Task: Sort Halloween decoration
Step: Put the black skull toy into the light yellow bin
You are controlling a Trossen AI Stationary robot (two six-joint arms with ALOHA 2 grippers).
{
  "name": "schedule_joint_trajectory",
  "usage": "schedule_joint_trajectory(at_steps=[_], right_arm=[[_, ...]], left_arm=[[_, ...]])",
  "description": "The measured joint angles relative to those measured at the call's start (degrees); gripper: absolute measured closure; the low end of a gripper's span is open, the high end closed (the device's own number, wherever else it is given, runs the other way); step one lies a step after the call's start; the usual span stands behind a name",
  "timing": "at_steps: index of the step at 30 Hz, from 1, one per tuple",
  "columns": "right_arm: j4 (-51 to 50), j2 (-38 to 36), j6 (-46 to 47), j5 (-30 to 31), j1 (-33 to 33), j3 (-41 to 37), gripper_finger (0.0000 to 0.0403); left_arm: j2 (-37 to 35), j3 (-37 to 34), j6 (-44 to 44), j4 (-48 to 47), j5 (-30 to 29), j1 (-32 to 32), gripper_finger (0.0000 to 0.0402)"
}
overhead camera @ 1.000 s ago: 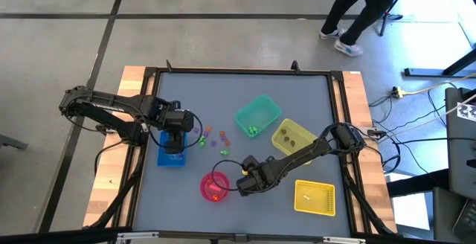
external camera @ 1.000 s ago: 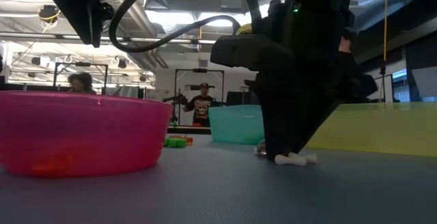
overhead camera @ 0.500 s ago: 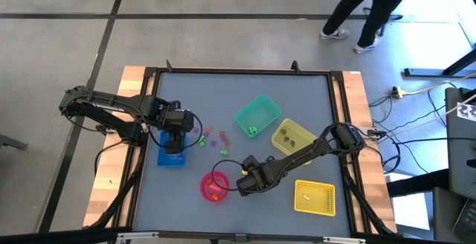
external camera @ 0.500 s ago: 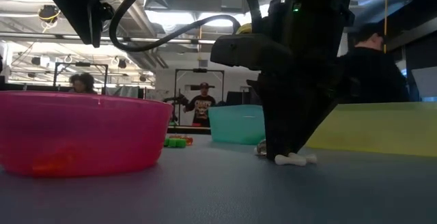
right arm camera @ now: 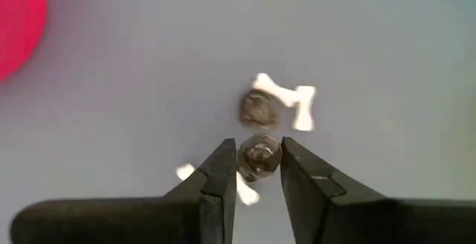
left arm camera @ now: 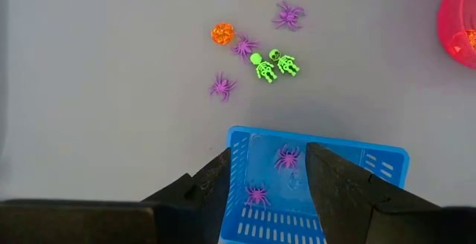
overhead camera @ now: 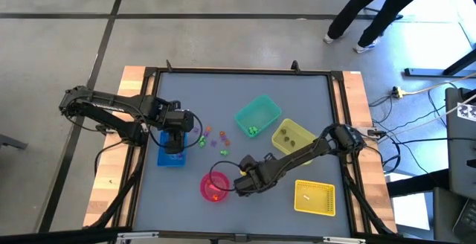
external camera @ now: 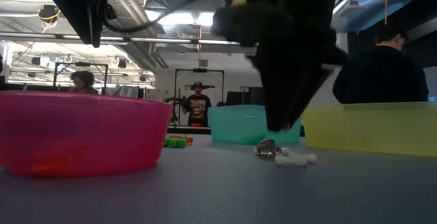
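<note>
Blue-grey matting covers the counter (overhead camera: 312, 103), and you are roughly midway through the sort. Take the pink bowl (overhead camera: 213, 185) as your landmark: it already holds some orange pieces, the blue bin (left arm camera: 290, 192) to its left holds two purple spiders, the teal bin (overhead camera: 258, 117) up and right of the bowl holds green pieces, and the upper of the two yellow bins further right holds dark grey trinkets. Still loose are the purple spiders, orange bits and green skeletons (left arm camera: 271, 64) scattered between the bowl and the blue bin, plus three white bones (right arm camera: 286, 95) and a dark grey trinket (right arm camera: 257, 108) just right of the bowl. Your right gripper (right arm camera: 258, 171) sits just right of the bowl, its fingers narrowed onto a second dark grey trinket (right arm camera: 259, 155), raised off the counter in the low view; judging by this, the grip looks secure but small. Your left gripper (left arm camera: 269, 171) hovers over the blue bin with its fingers apart and nothing between them. Beyond the counter, a grey concrete floor with dark lines; a person (overhead camera: 372, 6) walks past the far right corner, others stand in the workshop behind, and cables lie on the right.
</note>
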Motion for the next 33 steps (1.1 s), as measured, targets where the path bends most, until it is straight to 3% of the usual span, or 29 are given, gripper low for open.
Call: schedule_joint_trajectory(at_steps=[10, 16, 25, 33], right_arm=[[-19.9, -0.2, -5.8, 4.9, 0.0, 11.9, 0.0320], [-31.7, -0.3, -7.5, 8.4, 0.0, 15.2, 0.0320], [-31.7, -3.6, -13.5, 8.9, -0.6, 9.2, 0.0320], [-31.6, -9.1, -14.7, 8.6, -2.0, -2.4, 0.0320]], left_arm=[[0.0, 0.0, 0.0, 0.0, 0.0, 0.0, 0.0245], [0.0, 0.0, 0.0, 0.0, 0.0, 0.0, 0.0245], [0.0, 0.0, 0.1, 0.2, 0.0, 0.0, 0.0245], [0.0, 0.0, 0.1, 0.4, 0.0, 0.0, 0.0245]])
